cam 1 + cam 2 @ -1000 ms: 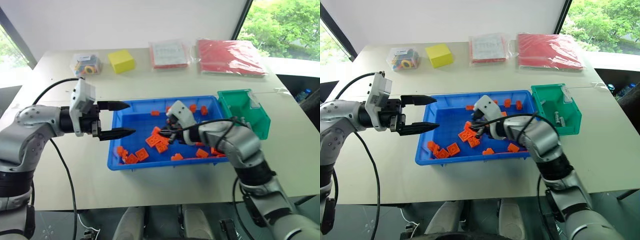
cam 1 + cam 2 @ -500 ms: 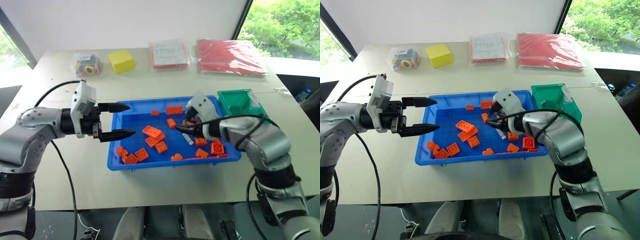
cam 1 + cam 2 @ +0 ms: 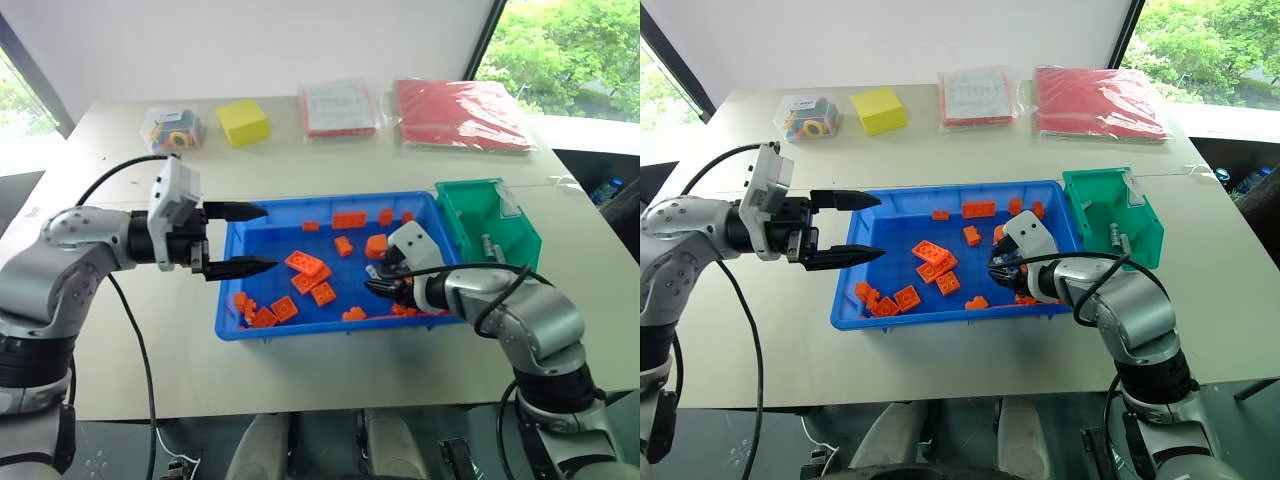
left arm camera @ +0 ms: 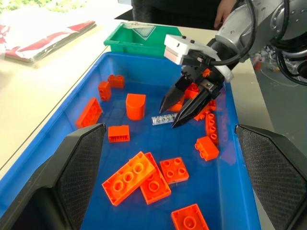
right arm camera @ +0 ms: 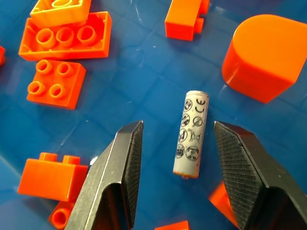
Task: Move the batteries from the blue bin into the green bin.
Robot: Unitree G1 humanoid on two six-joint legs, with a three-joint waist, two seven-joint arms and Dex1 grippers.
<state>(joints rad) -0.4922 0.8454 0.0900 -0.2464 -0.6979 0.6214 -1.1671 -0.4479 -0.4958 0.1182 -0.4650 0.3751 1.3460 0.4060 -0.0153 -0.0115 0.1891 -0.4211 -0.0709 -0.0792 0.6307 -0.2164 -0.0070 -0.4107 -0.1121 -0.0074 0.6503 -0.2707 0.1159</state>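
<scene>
Battery (image 5: 191, 134) – "CE" mark + small warning pictograms – no other legible txt.

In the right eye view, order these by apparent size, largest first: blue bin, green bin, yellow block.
1. blue bin
2. green bin
3. yellow block, though it sits farther from the camera, so its true size is less sure.

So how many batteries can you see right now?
4. One battery lies on the floor of the blue bin, between the fingers of the right claw. Three batteries sit in the green bin. Bricks may hide more.
</scene>
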